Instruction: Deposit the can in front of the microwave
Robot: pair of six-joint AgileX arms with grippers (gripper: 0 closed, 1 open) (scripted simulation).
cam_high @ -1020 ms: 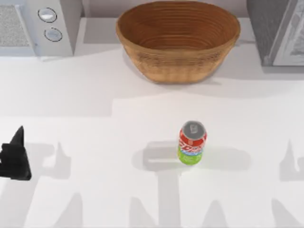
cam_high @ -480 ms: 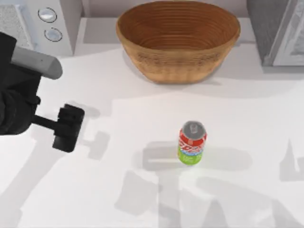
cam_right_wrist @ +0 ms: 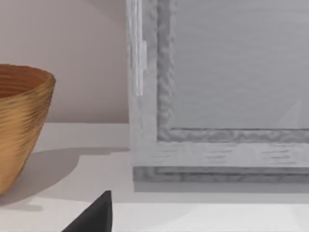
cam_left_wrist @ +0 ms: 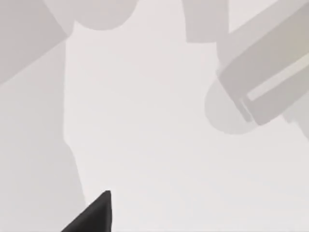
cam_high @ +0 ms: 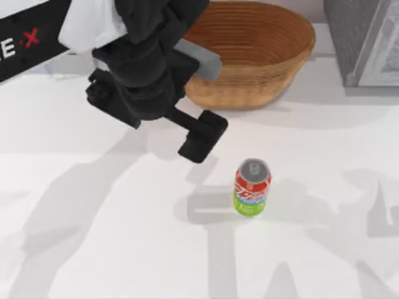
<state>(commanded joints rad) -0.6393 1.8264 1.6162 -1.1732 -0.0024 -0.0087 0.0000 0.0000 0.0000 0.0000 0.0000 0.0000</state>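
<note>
The can stands upright on the white table, roughly midway between the front and back edges and a little right of the middle, with nothing touching it. The left arm reaches in from the table's back left corner, and its black left gripper hangs over the table between the can and the basket's front rim — near the can, up and to its left in the top view, clearly apart from it. Whether the left gripper's fingers are spread or closed cannot be told; it holds nothing that can be seen. The woven basket sits at the back edge, centre, its left part covered by the arm. A darker grey box with a white-framed panel fills the back right corner. In the right wrist view, the basket's side and that box's front face appear close by.
</note>
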